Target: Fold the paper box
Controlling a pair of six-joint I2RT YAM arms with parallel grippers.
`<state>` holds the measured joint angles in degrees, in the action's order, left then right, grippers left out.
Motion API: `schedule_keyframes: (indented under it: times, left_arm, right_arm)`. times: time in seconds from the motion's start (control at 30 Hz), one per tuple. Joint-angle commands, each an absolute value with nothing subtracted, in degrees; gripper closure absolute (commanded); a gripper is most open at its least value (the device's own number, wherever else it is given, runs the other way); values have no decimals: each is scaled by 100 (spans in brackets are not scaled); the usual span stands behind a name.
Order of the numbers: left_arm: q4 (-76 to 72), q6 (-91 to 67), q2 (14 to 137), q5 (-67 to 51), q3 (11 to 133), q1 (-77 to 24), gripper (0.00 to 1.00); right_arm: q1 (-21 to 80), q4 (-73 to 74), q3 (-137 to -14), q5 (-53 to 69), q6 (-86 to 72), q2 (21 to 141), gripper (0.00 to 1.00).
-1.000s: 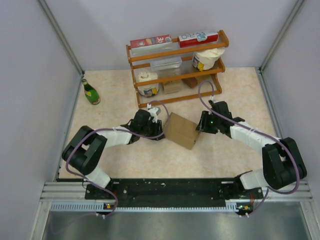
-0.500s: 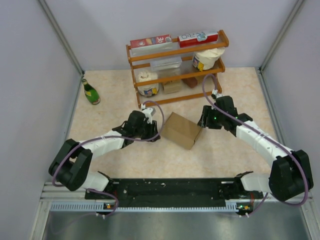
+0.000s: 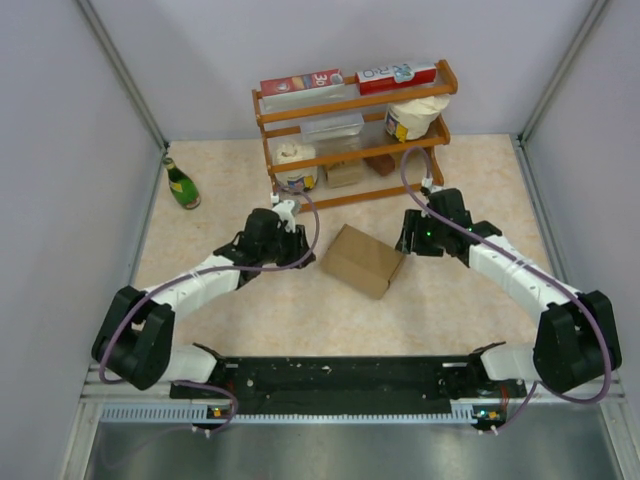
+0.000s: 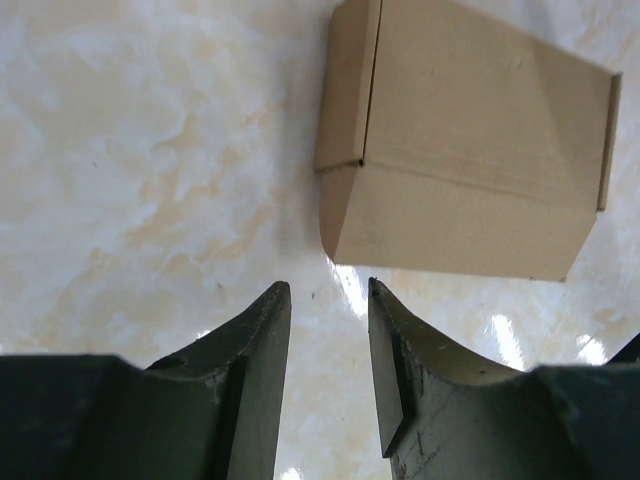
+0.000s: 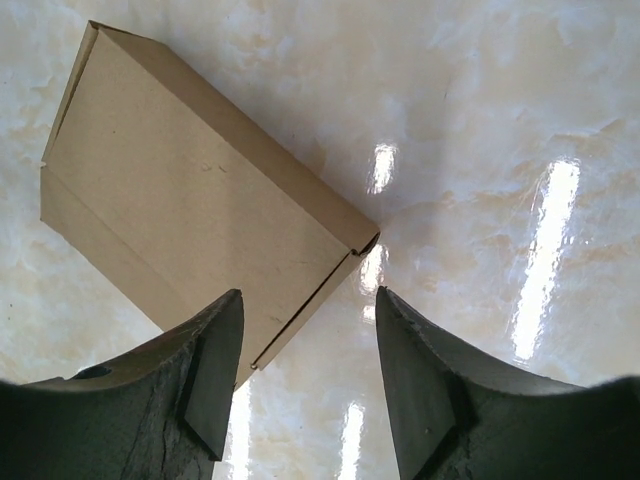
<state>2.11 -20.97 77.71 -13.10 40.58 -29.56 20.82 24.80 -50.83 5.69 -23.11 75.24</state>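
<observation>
I'm seeing the paper box (image 3: 365,260) lying closed on the surface (image 3: 220,200), just in front of the wooden rack (image 3: 350,103). The left gripper (image 4: 325,290) and right gripper (image 5: 310,295) are flanking the box, jaws released, touching nothing.

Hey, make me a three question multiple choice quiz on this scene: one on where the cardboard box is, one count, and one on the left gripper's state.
1. Where is the paper box?
A. against the back wall
B. on the table, between the left gripper and right gripper
C. overhanging the near edge

2. How many red cartons lie atop the rack?
A. one
B. two
C. four

3. The left gripper is:
A. shut on the box
B. pinching a flap
C. open, clear of the box

Answers: 1 B, the top view shows it lying between both arms' tips. 2 B, two lie end to end. 3 C, its wrist view shows bare table between the fingers.
</observation>
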Motion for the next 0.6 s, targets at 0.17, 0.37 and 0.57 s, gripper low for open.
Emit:
schedule_keyframes:
  times: [0.17, 0.37, 0.57]
  left_arm:
    - [-290, -2346, 8717, -1566, 5281, -2329, 64]
    - [368, -2101, 10114, -1634, 6704, -2303, 100]
    - [308, -2039, 10845, -1906, 7145, -2303, 100]
  right_arm:
    - [2004, 2539, -4817, 151, -3005, 6944, 47]
    - [1916, 3111, -4641, -562, -3489, 6847, 69]
    - [1854, 3094, -4456, -413, -3516, 7180, 89]
